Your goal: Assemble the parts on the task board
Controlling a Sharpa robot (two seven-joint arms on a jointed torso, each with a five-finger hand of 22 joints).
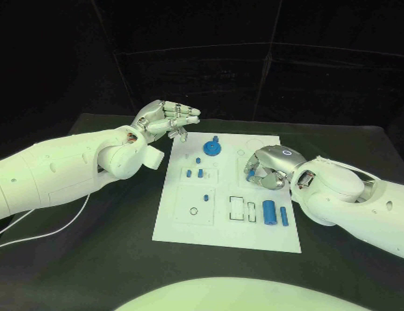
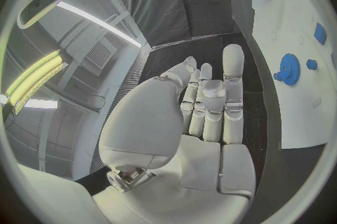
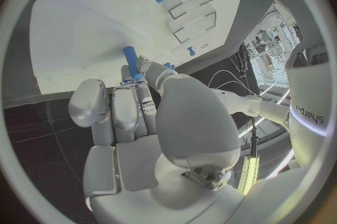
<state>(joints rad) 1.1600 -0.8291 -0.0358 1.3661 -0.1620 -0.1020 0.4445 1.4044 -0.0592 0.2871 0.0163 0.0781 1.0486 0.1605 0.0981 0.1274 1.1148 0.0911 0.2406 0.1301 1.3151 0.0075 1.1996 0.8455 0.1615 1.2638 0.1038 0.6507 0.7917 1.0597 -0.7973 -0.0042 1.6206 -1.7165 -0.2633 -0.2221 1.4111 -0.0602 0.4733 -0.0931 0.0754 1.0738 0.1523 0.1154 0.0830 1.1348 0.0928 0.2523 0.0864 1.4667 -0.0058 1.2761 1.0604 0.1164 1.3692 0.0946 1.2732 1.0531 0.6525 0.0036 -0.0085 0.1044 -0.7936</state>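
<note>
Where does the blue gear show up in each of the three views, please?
Head view: the gear stands at the board's far end, between the two hands.
Left wrist view: the gear is on the board, beyond the left hand.
Right wrist view: not in it.
Shared landmark: the board.

The right hand (image 1: 265, 167) sits over the task board (image 1: 222, 227) and covers the patch beneath its palm — whatever lies there is out of sight. A blue peg (image 3: 131, 61) pokes out between its fingers; the lower end is clear of the grip. On the board, the small parts (image 1: 200, 172) beside the blue gear (image 1: 212, 148) are tiny but can be made out. The left hand (image 1: 167, 118) has its fingers nearly straight, the palm side hidden from above.
</note>
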